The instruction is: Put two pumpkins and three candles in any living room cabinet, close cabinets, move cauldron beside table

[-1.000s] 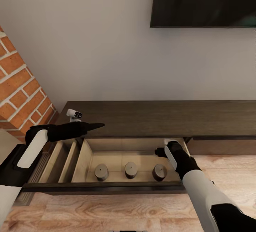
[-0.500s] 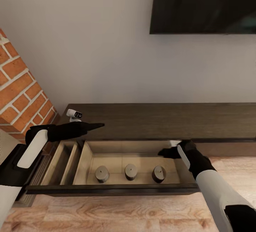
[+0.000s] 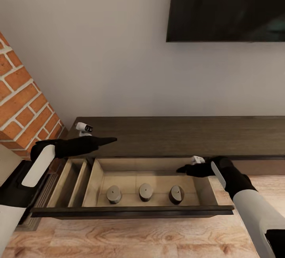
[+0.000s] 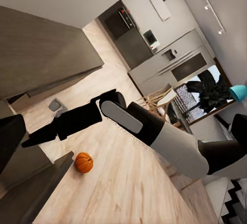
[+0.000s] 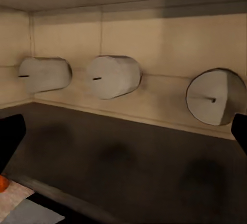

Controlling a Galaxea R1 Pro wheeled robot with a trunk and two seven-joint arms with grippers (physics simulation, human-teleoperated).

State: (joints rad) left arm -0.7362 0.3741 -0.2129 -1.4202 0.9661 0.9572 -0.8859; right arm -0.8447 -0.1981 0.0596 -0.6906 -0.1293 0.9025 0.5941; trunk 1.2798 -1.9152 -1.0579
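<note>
Tan-lined and pulled out, the cabinet (image 3: 130, 210) drawer is seen with three candles (image 3: 145, 192) just below the right pincer (image 3: 183, 168), which has been withdrawn empty, its spread unclear, so pumpkins are judged next.

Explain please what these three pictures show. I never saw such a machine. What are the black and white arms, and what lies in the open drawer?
This is a simulated two-armed robot. The big picture is from its head, looking down over a dark wooden cabinet with one drawer pulled out. Three candles stand in a row inside. The left end effector hovers over the cabinet top, and the right end effector hovers over the drawer's right end; neither holds anything. The other two pictures come from cameras on the wrists. The right one looks into the drawer at the candles, and the left one shows a pumpkin lying on the wooden floor.
</note>
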